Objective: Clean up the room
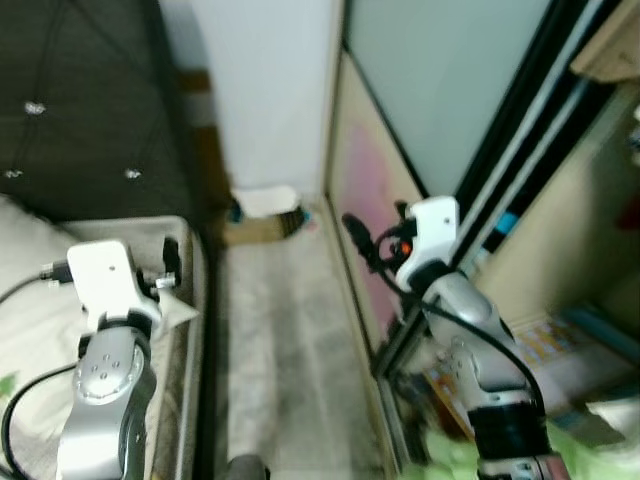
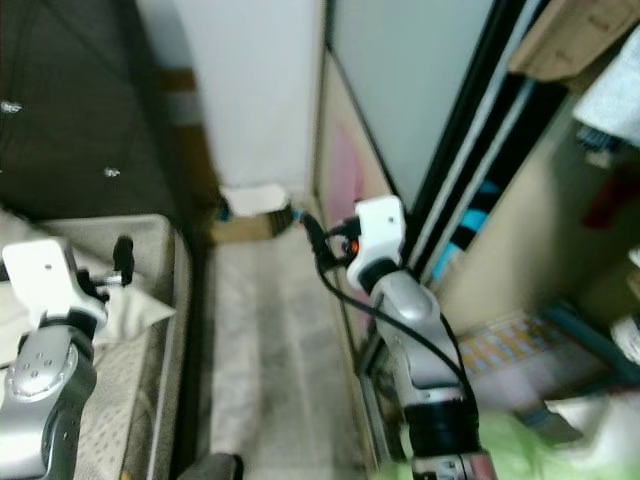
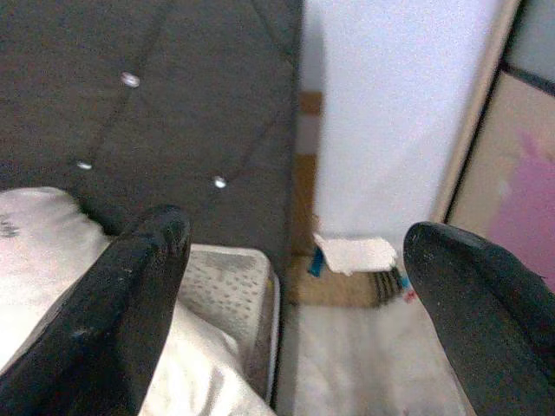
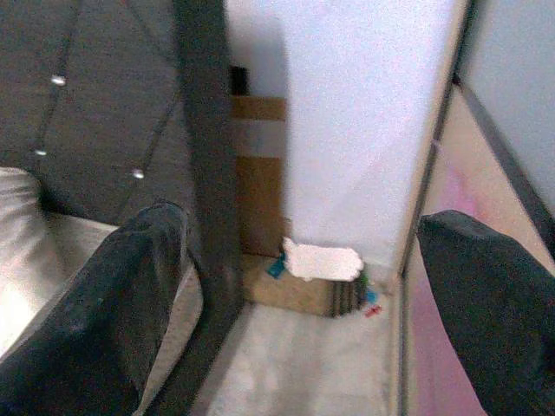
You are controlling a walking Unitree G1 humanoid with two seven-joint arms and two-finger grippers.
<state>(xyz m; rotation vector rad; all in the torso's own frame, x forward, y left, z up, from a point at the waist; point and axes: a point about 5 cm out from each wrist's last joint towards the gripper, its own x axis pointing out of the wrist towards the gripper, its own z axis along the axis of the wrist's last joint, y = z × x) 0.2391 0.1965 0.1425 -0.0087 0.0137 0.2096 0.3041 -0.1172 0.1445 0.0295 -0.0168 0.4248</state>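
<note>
Left eye view has us facing a narrow strip of floor (image 1: 275, 330) between the bed (image 1: 185, 300) and the wardrobe (image 1: 370, 200), with a white cloth (image 1: 265, 200) on a cardboard box (image 1: 255, 230) against the far wall. We'd judge walking closer comes first, staying centred. Left end effector (image 3: 290, 286) spread wide, empty; right end effector (image 4: 299, 286) likewise wide, touching nothing.

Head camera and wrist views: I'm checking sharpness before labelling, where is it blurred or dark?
Left eye view: soft throughout, green smear at the bottom right. Left wrist view: both fingers blurred; headboard dim. Right wrist view: white item on the floor washed out.
</note>
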